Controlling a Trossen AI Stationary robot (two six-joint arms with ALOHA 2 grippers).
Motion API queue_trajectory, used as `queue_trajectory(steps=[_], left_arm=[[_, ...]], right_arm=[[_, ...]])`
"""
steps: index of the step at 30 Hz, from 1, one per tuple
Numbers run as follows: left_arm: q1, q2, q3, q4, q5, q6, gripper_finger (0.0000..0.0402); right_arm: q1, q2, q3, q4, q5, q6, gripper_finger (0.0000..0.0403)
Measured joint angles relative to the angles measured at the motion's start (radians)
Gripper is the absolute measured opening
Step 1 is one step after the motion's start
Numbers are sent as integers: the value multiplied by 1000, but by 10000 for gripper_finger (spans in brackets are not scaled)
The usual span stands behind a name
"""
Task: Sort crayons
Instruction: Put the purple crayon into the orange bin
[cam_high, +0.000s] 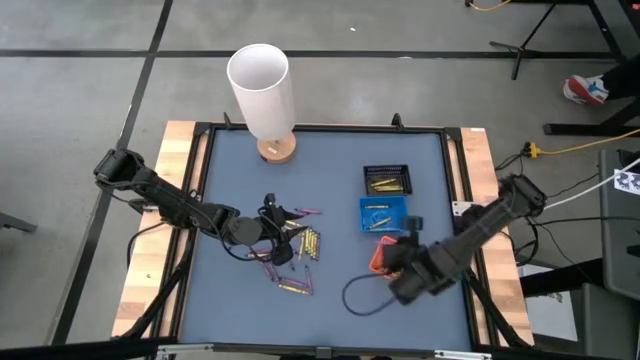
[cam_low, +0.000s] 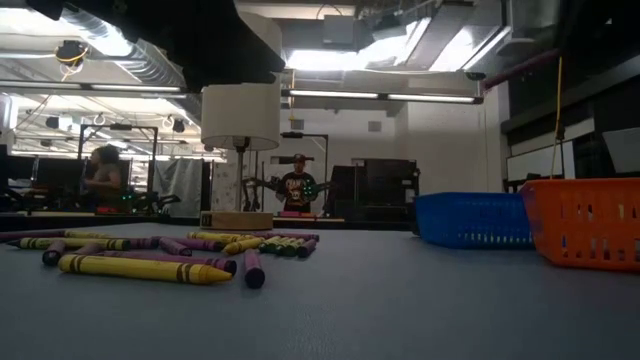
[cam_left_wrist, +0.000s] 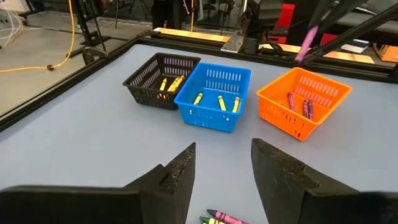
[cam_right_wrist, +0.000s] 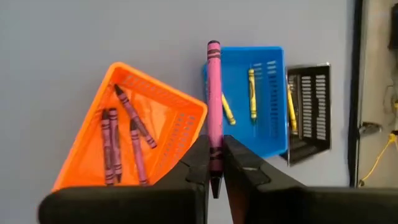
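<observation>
Crayons (cam_high: 296, 255) lie loose on the blue-grey desk (cam_high: 330, 180), a scatter of yellow and purple sticks toward its left half, and the low view shows them spread flat across the near surface (cam_low: 140, 268). The left hand (cam_high: 272, 222) hovers well above that scatter, its two fingers (cam_left_wrist: 180, 171) spread apart with nothing between them; a few loose sticks show on the desk right under them.

The right hand (cam_right_wrist: 214, 168) hangs above the trays on the right side of the desk, fingers pressed against a single purple crayon (cam_right_wrist: 214, 106), which stands straight out past the fingertips. From the left wrist view that same stick (cam_left_wrist: 307, 38) shows up high above the orange tray.

Three small trays stand in a row, touching or nearly so. The orange tray (cam_right_wrist: 180, 102) holds four purple sticks. The blue tray (cam_right_wrist: 273, 93) next to it holds three yellow ones. The black tray (cam_left_wrist: 140, 81) at the far end holds a few yellow ones too.

A white lamp (cam_high: 262, 92) on a wooden base stands at the far edge of the desk.
</observation>
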Motion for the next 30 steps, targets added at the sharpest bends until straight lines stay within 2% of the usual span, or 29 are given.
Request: queue_trajectory(steps=[5,12,20,27,30], left_arm=[[0,0,0,0,0,0,140],[0,0,0,1,0,-1,140],[0,0,0,1,0,-2,140],[0,0,0,2,0,-2,140],[0,0,0,2,0,-2,140]], right_arm=[[128,0,-11,-31,52,207,30],[266,1,-108,-45,143,496,30],[351,2,-185,-42,259,715,30],[397,-3,-273,-32,310,913,30],[409,-37,-334,31,333,961,30]])
